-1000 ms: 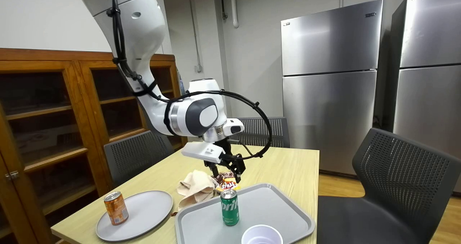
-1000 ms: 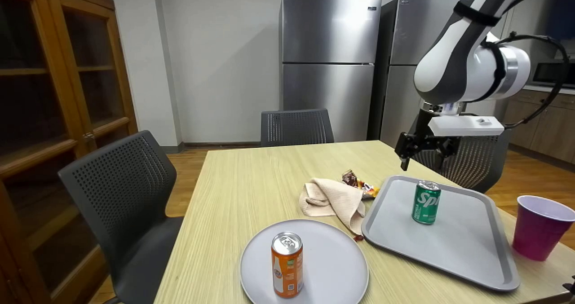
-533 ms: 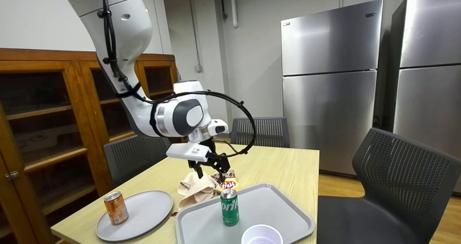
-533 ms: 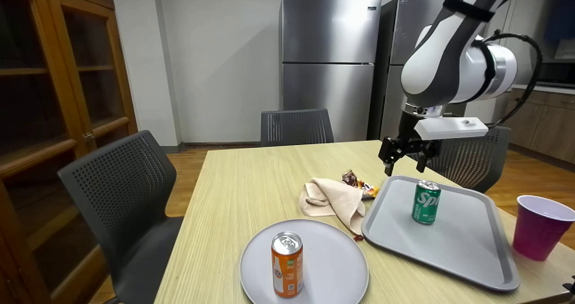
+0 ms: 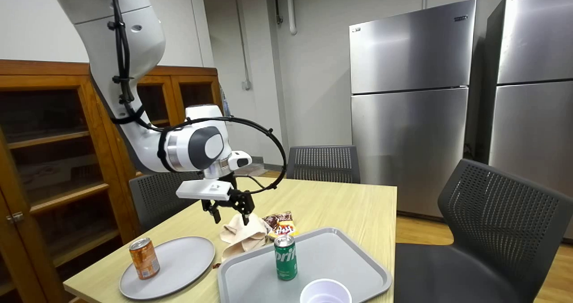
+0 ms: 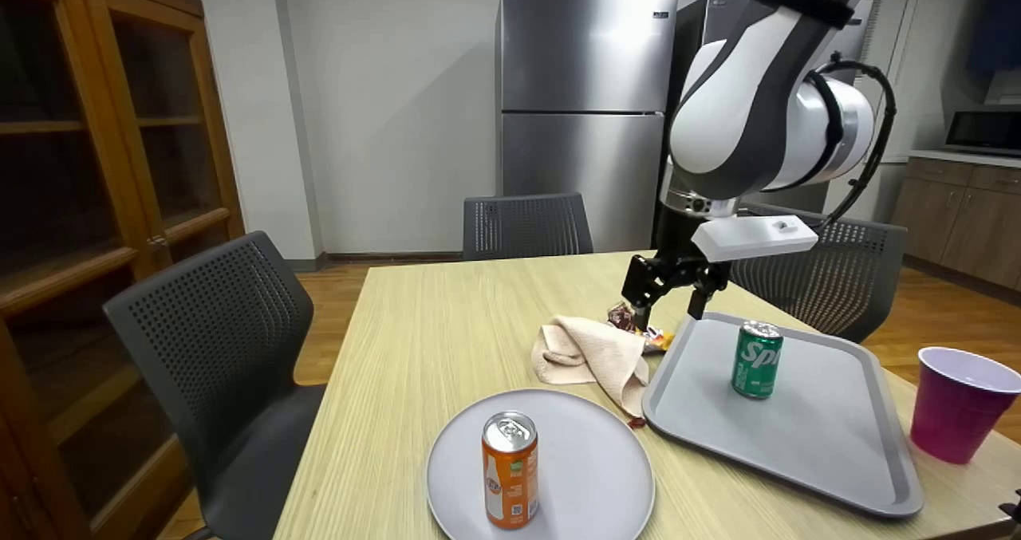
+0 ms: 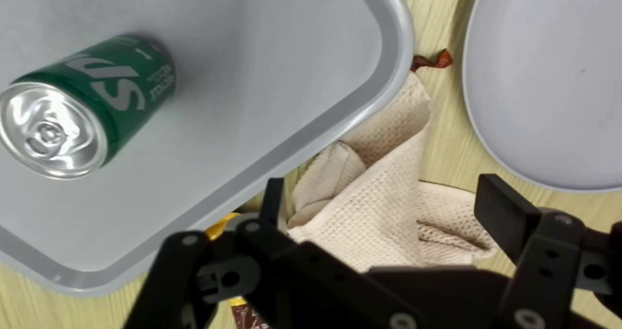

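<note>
Orange can upright on plate, nearer the left edge of the desk as an exterior view has it; a bumped plate might tip the can. Cloth crumpled mid-desk, one end meeting the tray, perhaps under its rim (cannot tell). If trapped, a pull could drag the tray. Packet just beside, far-edge side; could be pinched along with the cloth. Fingers spread wide, holding nothing, above the cloth; in the wrist view one stands close to the tray's rim, so a skewed descent could strike it. Green can upright on the tray: likely to topple on a jolt. Cup just beside the tray, near the right edge; a shoved tray might push it off.
</note>
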{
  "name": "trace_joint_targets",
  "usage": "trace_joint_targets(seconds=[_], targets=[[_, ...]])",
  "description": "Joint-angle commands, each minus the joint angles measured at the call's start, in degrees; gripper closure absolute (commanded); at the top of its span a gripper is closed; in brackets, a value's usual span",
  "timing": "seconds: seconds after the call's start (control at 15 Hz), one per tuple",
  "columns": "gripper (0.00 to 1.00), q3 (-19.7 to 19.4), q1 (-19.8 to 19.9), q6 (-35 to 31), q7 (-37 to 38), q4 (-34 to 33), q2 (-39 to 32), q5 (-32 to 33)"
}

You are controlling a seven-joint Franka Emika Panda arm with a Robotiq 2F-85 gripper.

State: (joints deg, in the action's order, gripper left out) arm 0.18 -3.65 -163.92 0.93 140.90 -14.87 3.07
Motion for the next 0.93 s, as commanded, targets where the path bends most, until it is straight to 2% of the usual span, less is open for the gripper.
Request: trace_joint_targets(seconds=[0.0, 0.87], targets=[[0.0, 2.55, -1.05, 0.5, -1.11, 2.16, 2.74, 0.12], [0.0, 9.24, -6.53, 4.59, -0.54, 2.6, 6.4, -0.56]])
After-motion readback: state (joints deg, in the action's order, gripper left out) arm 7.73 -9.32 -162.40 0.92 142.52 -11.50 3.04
